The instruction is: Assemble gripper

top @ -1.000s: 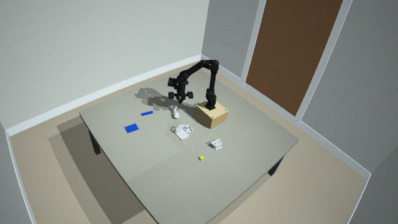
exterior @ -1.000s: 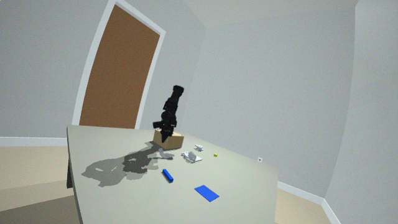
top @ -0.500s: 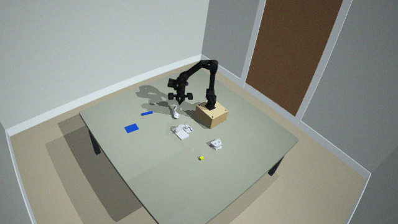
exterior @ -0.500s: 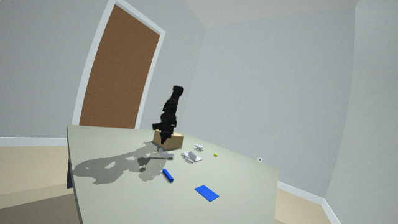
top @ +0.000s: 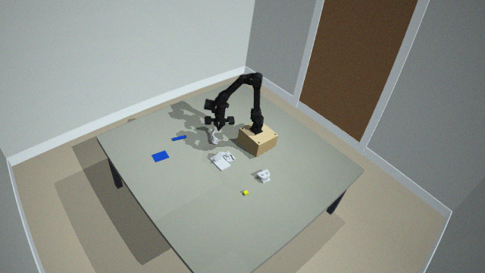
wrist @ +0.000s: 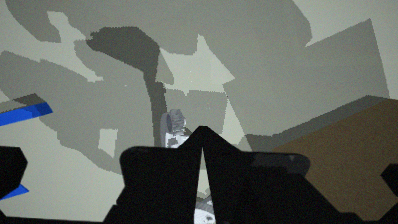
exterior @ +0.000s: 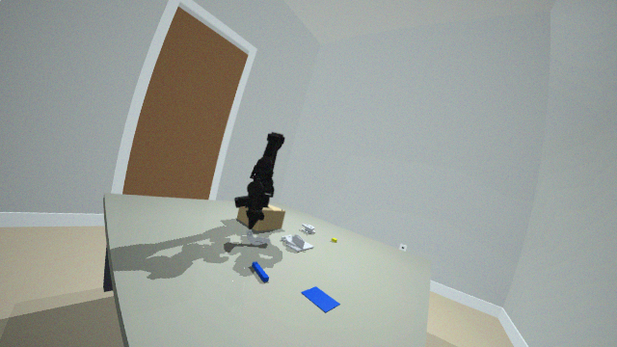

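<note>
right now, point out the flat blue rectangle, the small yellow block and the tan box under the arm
flat blue rectangle (top: 160,156) (exterior: 320,299): top, exterior; upper face
small yellow block (top: 245,192) (exterior: 334,240): top, exterior; middle
tan box (top: 267,145) (exterior: 273,222): top, exterior; side

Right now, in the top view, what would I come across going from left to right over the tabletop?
Flat blue plate, blue bar, white part under the jaws, white pieces in a cluster, yellow cube, white part with two holes.

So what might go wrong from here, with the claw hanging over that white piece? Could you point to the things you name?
The gripper (top: 218,129) (exterior: 251,226) (wrist: 202,130) is shut right above the curved white piece (top: 214,137) (exterior: 255,238) (wrist: 175,140), so lowering it now could knock or tip the piece. Swinging low toward the flat white plate (top: 222,163) (exterior: 303,247) might also shove the smaller white part lying against it.
</note>
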